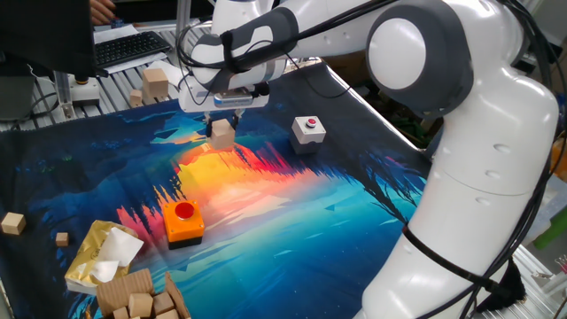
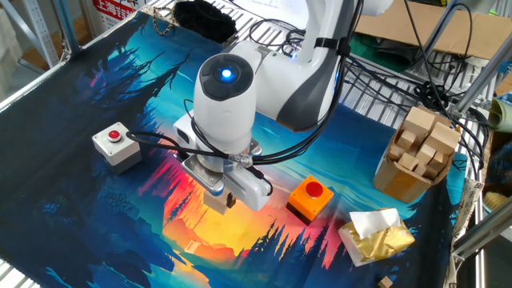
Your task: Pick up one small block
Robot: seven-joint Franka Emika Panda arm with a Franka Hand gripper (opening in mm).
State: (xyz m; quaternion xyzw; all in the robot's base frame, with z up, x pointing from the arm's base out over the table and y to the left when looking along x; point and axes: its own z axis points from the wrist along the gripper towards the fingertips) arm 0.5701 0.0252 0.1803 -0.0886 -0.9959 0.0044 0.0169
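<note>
— Over the orange middle of the mat (image 1: 106, 177), where's your tool?
— My gripper (image 1: 225, 121) hangs right above the small block (image 1: 222, 135), fingers straddling its top; whether they pinch it I cannot tell.
— Which step?
— Grasping, I'd judge. Next: close firmly, then lift straight.
— Orientation?
— It's a cube, so no long axis; faces turned slightly off the mat's edges.
</note>
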